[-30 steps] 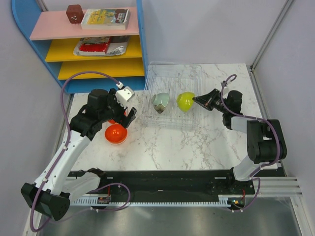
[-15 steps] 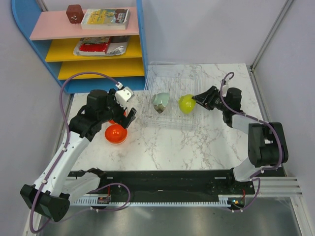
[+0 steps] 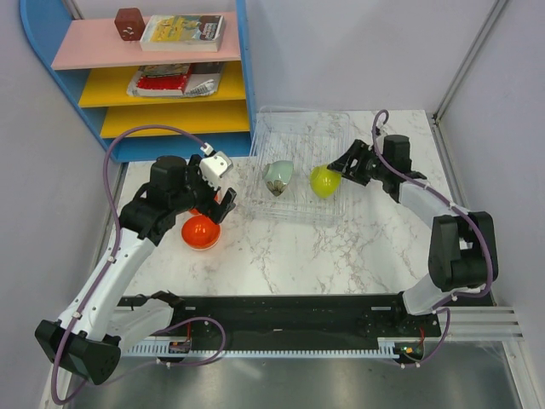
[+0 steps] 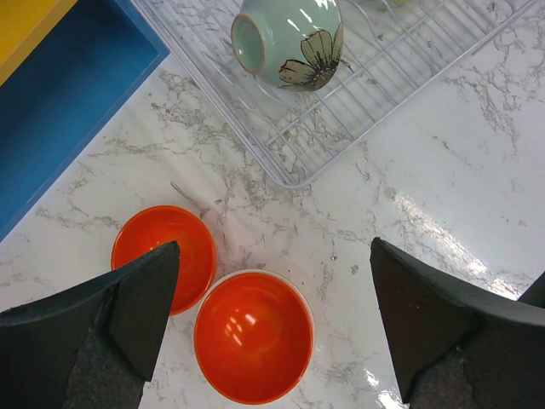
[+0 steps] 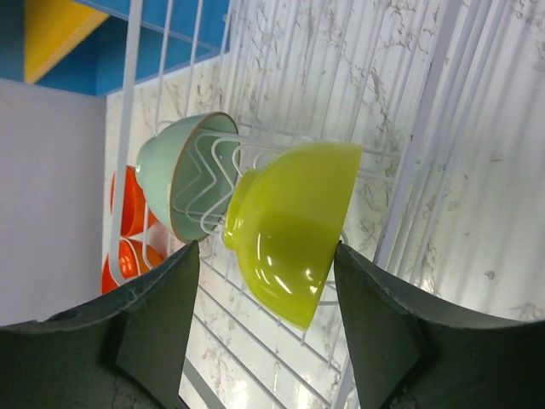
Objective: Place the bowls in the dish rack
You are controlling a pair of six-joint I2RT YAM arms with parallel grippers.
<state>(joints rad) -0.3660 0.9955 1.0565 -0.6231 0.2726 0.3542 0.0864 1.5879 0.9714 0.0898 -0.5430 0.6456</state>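
The wire dish rack (image 3: 300, 128) (image 4: 358, 102) (image 5: 443, 128) lies at the back middle of the marble table. Two bowls stand on edge in it: a pale green flowered bowl (image 3: 278, 177) (image 4: 288, 38) (image 5: 174, 175) and a yellow-green bowl (image 3: 322, 180) (image 5: 294, 221). My right gripper (image 3: 340, 169) (image 5: 266, 249) is open around the yellow-green bowl; one fingertip is at its rim, the other stands apart. Two orange bowls (image 4: 253, 334) (image 4: 164, 256) (image 3: 199, 231) sit upright on the table left of the rack. My left gripper (image 3: 216, 201) (image 4: 272, 256) hangs wide open above them, holding nothing.
A blue shelf unit (image 3: 162, 77) with pink and yellow boards stands at the back left, carrying books and a brown cube (image 3: 129, 23). Its blue base (image 4: 60, 111) is close to the orange bowls. Walls close in the table's left and right sides.
My right gripper has opened and let go of the yellow-green bowl, which now rests in the rack; its wrist shifted toward the back. The left arm has not moved.
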